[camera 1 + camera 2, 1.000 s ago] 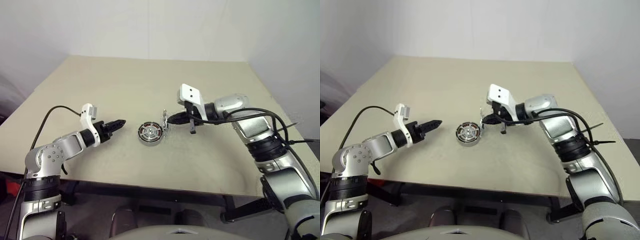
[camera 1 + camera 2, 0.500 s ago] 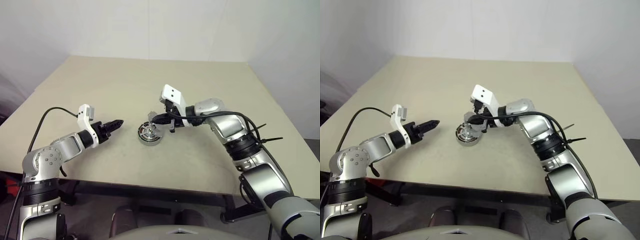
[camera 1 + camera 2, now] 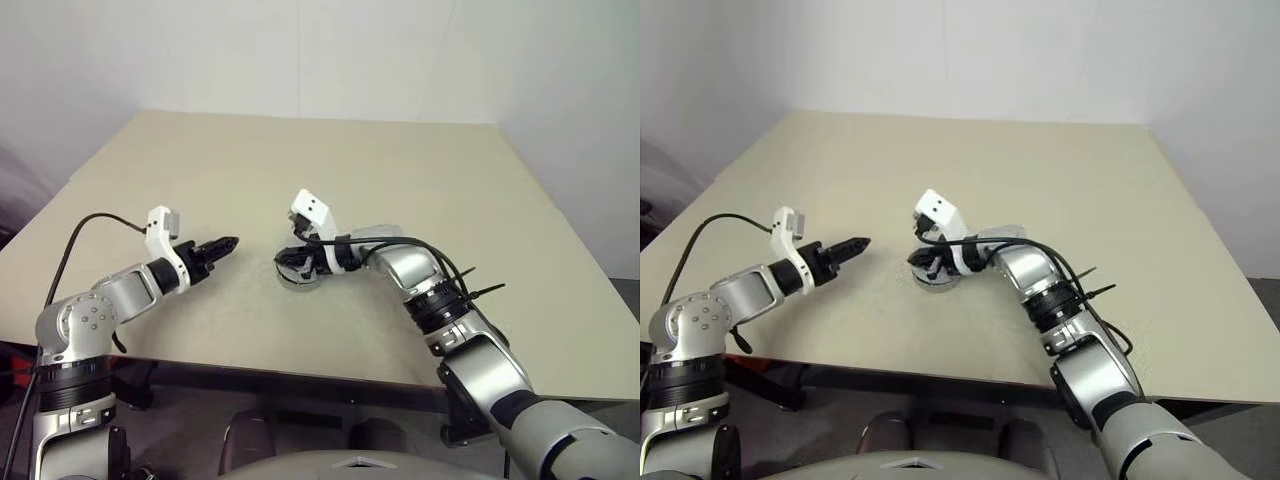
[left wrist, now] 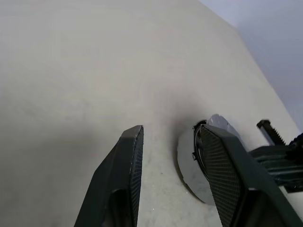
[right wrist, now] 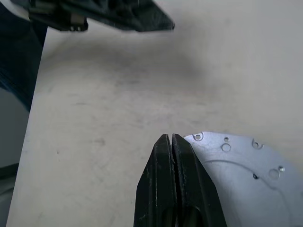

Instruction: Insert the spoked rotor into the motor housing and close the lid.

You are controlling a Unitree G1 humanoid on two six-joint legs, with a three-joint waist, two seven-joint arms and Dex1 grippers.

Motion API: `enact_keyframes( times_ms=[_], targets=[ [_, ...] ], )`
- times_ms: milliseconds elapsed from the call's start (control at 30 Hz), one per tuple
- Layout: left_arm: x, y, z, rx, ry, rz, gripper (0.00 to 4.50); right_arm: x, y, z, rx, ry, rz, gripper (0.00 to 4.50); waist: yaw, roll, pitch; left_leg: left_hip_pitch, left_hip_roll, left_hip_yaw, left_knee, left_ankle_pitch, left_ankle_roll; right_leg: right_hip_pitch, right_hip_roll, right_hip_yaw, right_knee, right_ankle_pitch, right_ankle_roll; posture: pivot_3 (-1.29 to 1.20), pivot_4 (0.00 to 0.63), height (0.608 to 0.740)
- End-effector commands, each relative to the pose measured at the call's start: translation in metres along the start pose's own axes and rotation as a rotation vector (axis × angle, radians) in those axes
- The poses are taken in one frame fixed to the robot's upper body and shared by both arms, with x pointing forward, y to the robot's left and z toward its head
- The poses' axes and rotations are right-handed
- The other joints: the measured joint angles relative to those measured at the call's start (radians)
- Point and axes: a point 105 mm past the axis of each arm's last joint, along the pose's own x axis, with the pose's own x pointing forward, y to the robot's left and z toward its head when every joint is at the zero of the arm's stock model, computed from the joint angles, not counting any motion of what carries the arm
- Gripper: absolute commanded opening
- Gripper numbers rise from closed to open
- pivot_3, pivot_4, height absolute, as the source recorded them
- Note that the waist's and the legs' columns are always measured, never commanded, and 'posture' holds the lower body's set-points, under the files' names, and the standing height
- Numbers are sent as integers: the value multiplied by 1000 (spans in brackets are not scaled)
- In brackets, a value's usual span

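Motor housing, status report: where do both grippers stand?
Right gripper shut, over the lid on the motor housing. Left gripper open, empty, beside it. Nothing in the way.

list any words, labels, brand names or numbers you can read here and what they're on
None: no readable text shows in any view.
The lid carries small drilled holes and a scribed line, no lettering.
The white camera mount on the right wrist has two dark holes, not characters.
The beige table is unmarked.
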Motion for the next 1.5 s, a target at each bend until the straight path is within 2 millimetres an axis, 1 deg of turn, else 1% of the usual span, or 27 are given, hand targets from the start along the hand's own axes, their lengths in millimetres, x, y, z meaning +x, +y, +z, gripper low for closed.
enact_keyframes(
  times_ms=[33,167,300,400,433,533,600,633,733,800,867,1000,1100,1133,1267,1467,1500],
  targets=[
    [-5,-3,19,39,-58,1,2014,3,-6,-6,2,21,-30,36,0,0,0,0,0,0,0,0,0,0,0,0,0,0,0,0,0,740],
    [-6,-1,21,39,-68,10,2014,7,-15,-20,78,44,-69,36,-3,0,0,1,0,0,-1,0,0,1,0,0,1,0,0,0,0,740],
    [-5,-2,23,40,-72,12,2014,10,-26,-35,172,30,-126,36,-2,0,-1,4,0,0,-1,0,1,4,0,1,2,0,0,0,0,740],
    [-4,-2,24,42,-71,12,2014,7,-20,-28,191,-17,-78,36,-1,0,-1,9,0,0,-1,-1,1,6,0,1,2,-1,1,0,0,740],
    [-4,-2,24,43,-71,11,2014,4,-17,-23,180,-35,-50,36,-1,0,-1,9,0,0,-1,-1,2,7,0,1,2,-4,6,0,0,740],
    [-3,-3,24,50,-70,4,2014,-5,-8,-4,131,-102,34,36,0,0,-1,9,0,0,-1,-1,2,7,0,1,2,-4,6,0,0,740],
    [-1,-4,25,55,-68,-1,2014,-11,-7,6,88,-132,41,36,-1,0,0,8,0,0,-1,-1,2,5,0,1,1,-3,4,0,0,740],
    [0,-4,24,56,-67,-3,2014,-13,-8,9,67,-140,37,36,-1,0,0,7,0,0,-2,-1,2,4,0,1,1,-1,0,0,0,740],
    [3,-5,24,62,-62,-12,2014,-20,-13,18,10,-189,4,36,-1,-1,0,3,0,0,-2,0,-1,0,0,0,1,-1,0,0,0,740],
    [4,-6,24,65,-57,-17,2014,-24,-19,21,-27,-217,-29,36,-2,-1,0,2,0,0,-2,0,0,-1,0,0,1,-1,-1,0,0,740],
    [6,-7,24,70,-51,-23,2014,-25,-22,19,-45,-223,-49,36,-2,-1,0,1,0,0,-2,0,0,-2,0,0,0,-1,-1,0,0,740],
    [7,-8,24,77,-43,-29,2014,-26,-22,19,-47,-271,-44,36,-2,-1,0,0,0,0,-2,0,0,-2,0,0,-1,-1,-1,0,0,740],
    [7,-8,24,81,-40,-31,2014,-27,-18,13,-72,-275,-18,637,-2,-1,0,0,0,0,-2,0,0,-2,0,0,-1,-1,-1,0,0,740],
    [7,-8,24,82,-38,-32,2014,-27,-17,11,-74,-277,-6,942,-2,-1,0,0,0,0,-2,0,0,-2,0,0,-1,-1,-1,0,0,740],
    [6,-8,24,87,-34,-31,2014,-29,-9,10,-81,-300,43,2355,-3,-1,0,-1,0,0,-2,0,0,-2,0,0,-2,-1,-1,0,0,740],
    [5,-8,24,91,-30,-31,2014,-23,-12,4,-122,-257,9,4384,-3,-1,0,0,0,0,-2,-1,1,-2,0,0,-2,-1,-1,0,0,740],
    [5,-8,24,91,-30,-32,2014,-22,-13,4,-109,-261,5,4384,-2,-1,0,-1,0,0,-2,-1,1,-2,0,0,-2,-1,-1,0,0,740]
  ],
)
